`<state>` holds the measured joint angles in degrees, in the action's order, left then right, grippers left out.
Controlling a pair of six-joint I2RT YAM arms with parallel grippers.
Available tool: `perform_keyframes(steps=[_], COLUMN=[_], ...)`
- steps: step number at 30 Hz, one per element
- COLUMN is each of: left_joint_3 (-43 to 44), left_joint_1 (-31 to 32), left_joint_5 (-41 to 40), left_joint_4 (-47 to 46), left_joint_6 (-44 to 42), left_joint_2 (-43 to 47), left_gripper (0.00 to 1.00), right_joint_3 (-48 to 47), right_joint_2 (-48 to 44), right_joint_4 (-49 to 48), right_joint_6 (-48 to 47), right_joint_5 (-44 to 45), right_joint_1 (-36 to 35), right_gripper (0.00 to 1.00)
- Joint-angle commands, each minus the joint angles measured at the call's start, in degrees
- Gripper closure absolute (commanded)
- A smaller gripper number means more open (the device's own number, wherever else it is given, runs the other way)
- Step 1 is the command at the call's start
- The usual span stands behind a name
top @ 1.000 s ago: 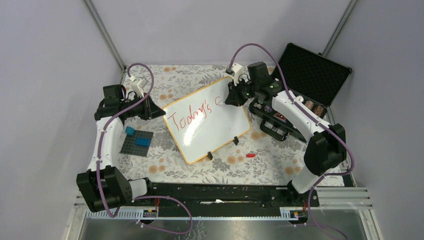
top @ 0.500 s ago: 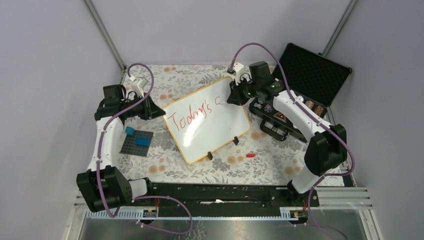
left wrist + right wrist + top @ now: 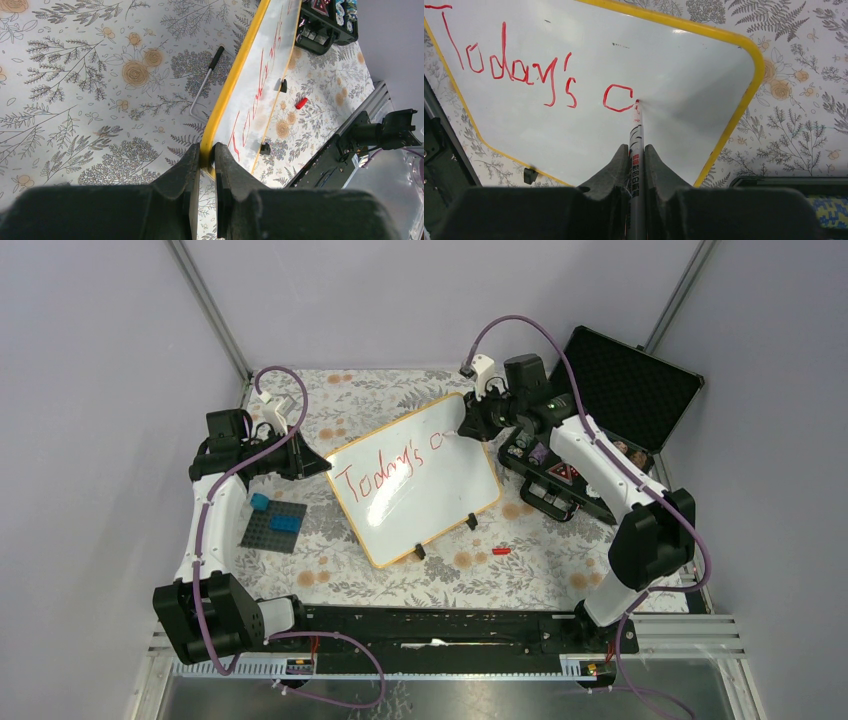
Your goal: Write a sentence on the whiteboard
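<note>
Right gripper (image 3: 636,150) is clamped on the marker (image 3: 636,131), tip touching the whiteboard (image 3: 674,70) on the table (image 3: 440,575) at the end of the red sentence (image 3: 511,70), while left gripper (image 3: 206,154) pinches the board's yellow rim, smart since that glossy light board probably slides.

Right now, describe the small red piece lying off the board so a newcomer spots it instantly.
Find the whiteboard in the middle of the floral cloth. From the black clip foot on its near edge closest to the right arm, look just beyond it, off the board: the small red piece lies there. It's the only loose red object on the cloth, short and stubby.
</note>
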<state>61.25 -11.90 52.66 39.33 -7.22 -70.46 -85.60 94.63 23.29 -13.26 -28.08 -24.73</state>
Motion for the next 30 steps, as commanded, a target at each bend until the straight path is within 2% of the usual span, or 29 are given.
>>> perform_keyframes(steps=[1, 30], left_joint_3=[-0.7, -0.65], left_joint_1=[1.13, 1.18], left_joint_5=[-1.74, -1.83], left_joint_4=[-0.15, -0.14], left_joint_6=[-1.36, -1.11], left_joint_2=[0.23, 0.42], left_gripper=[1.0, 1.0], right_joint_3=[-3.06, 2.56], right_joint_2=[0.19, -1.27], right_joint_4=[-0.94, 0.01], right_joint_6=[-0.28, -0.99], right_joint_5=[-0.17, -2.92], right_joint_1=[0.39, 0.22], right_gripper=[1.0, 1.0])
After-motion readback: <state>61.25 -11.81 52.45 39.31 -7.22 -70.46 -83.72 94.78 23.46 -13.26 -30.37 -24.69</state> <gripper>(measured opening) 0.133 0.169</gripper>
